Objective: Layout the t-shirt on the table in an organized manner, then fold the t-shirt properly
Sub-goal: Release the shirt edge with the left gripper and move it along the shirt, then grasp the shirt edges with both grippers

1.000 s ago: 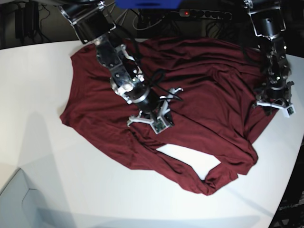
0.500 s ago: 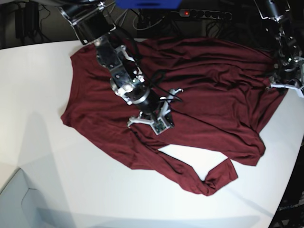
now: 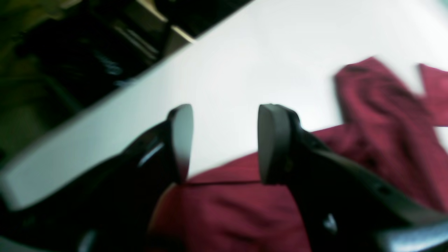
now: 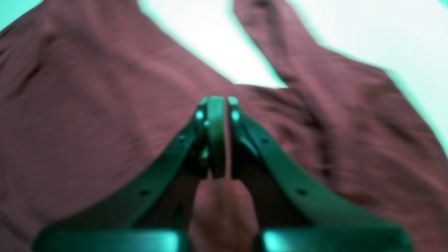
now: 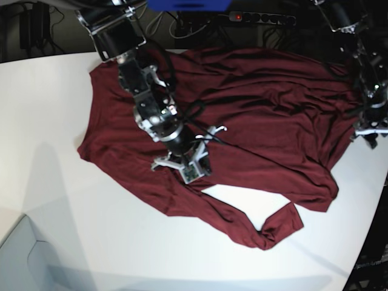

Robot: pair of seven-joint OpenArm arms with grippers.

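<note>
While the t-shirt (image 5: 242,115) lies spread across the far half of the table (image 5: 60,200), wrinkled and not yet squared up, I have both of my grippers up in the air above it. Its body covers the middle of the tabletop, and one long sleeve trails toward the near side, ending in a bunched cuff with a patch of bare white showing between that sleeve and the body.

My right gripper (image 4: 219,140) hangs over the cloth near the spot where that sleeve leaves the body. From its wrist camera, the two fingers stand almost together with only a thin slit between them, and I see no fabric pinched in that slit; the picture is blurred, but the tips do not touch the shirt beneath.

My left gripper (image 3: 224,143) hangs at the shirt's edge by the table's curved rim. Its fingers (image 3: 182,140) stand clearly apart, with bare table and the hem of the shirt showing through the gap. Nothing is between them. The fabric lies under and just behind the tips, and this view is blurred too, but they do not touch it.
</note>
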